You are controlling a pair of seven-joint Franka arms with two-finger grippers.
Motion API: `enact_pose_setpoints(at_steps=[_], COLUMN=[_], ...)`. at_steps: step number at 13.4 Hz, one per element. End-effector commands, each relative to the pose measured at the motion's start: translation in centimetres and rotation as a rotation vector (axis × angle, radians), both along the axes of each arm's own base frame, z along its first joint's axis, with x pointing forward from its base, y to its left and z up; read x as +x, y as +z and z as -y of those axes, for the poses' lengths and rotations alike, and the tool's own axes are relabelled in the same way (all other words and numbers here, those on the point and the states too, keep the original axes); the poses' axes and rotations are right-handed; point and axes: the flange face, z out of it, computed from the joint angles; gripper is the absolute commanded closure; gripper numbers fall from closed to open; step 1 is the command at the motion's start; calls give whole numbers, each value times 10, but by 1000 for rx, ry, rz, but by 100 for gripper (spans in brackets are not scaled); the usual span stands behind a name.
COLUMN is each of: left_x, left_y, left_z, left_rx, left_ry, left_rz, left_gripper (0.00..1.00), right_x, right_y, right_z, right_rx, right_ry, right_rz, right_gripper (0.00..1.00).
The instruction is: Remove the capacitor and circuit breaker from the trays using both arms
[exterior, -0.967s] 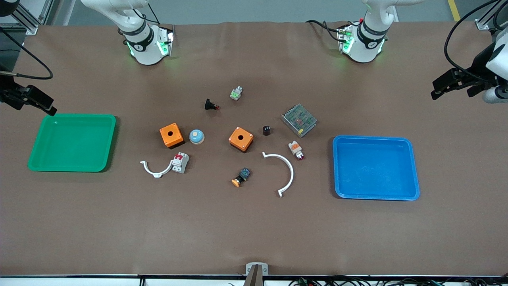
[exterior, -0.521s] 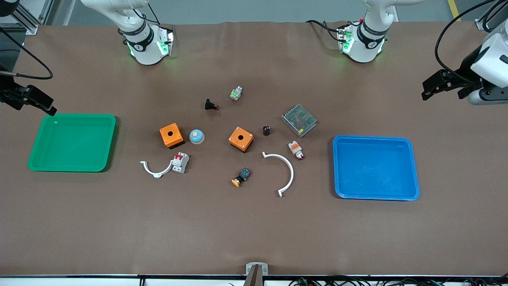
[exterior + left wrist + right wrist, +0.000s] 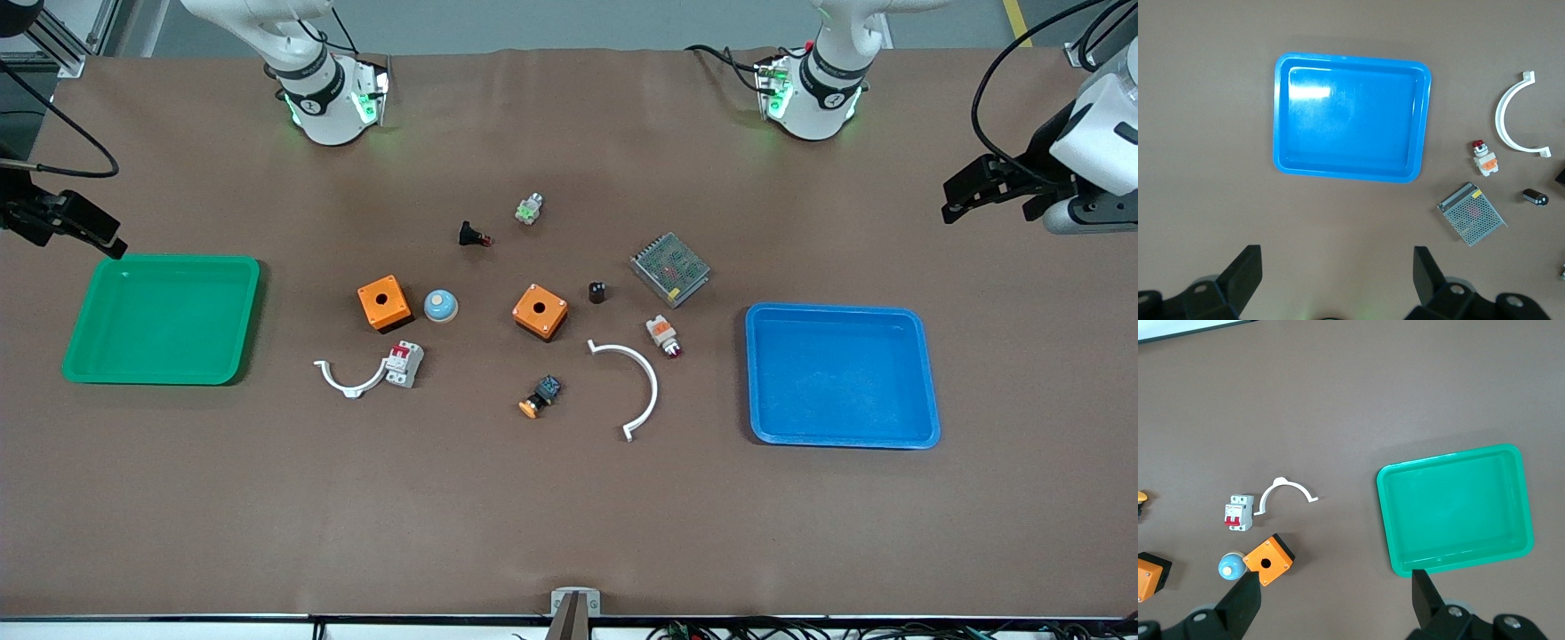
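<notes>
The capacitor (image 3: pixel 597 292), a tiny black cylinder, stands mid-table between an orange box (image 3: pixel 540 311) and a metal mesh unit (image 3: pixel 669 268). It also shows in the left wrist view (image 3: pixel 1535 197). The breaker (image 3: pixel 404 364), white-grey with red levers, lies beside a white curved clip (image 3: pixel 349 380), also in the right wrist view (image 3: pixel 1237 513). My left gripper (image 3: pixel 969 191) (image 3: pixel 1337 273) is open and empty, high over bare table at the left arm's end, beside the blue tray (image 3: pixel 840 373). My right gripper (image 3: pixel 93 236) (image 3: pixel 1337 597) is open and empty, over the table beside the green tray (image 3: pixel 160 320).
Mid-table also lie a second orange box (image 3: pixel 384 303), a blue-white dome (image 3: pixel 440 306), a black button with red tip (image 3: pixel 474 236), a green-white part (image 3: pixel 529 209), a white-orange indicator light (image 3: pixel 662 334), an orange-capped switch (image 3: pixel 540 397) and a large white clip (image 3: pixel 636 382).
My left gripper has shifted a little toward the middle of the table. The right arm and all objects have not moved.
</notes>
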Motion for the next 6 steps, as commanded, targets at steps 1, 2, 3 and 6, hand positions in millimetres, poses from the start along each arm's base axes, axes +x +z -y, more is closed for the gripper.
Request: enact_pose_setpoints(at_steps=[1,2,3,6], left_x=[-4,-3,-2,1], left_y=[7,6,8,13], left_z=[-7,-7,-6,-6], left_rx=[9,11,15,34], left_ry=[-1,-2,-2,-3], left_rz=[-9,-9,-4,9], left_gripper=[0,0,0,0], right_x=[-2,-2,-2,-3], right_y=[2,2,2,7], right_z=[4,4,4,4], right_rx=[-19,-19,-19,-20], right_ry=[7,7,7,5], right_rz=[-2,-2,-3,6], right_gripper=[0,0,0,0])
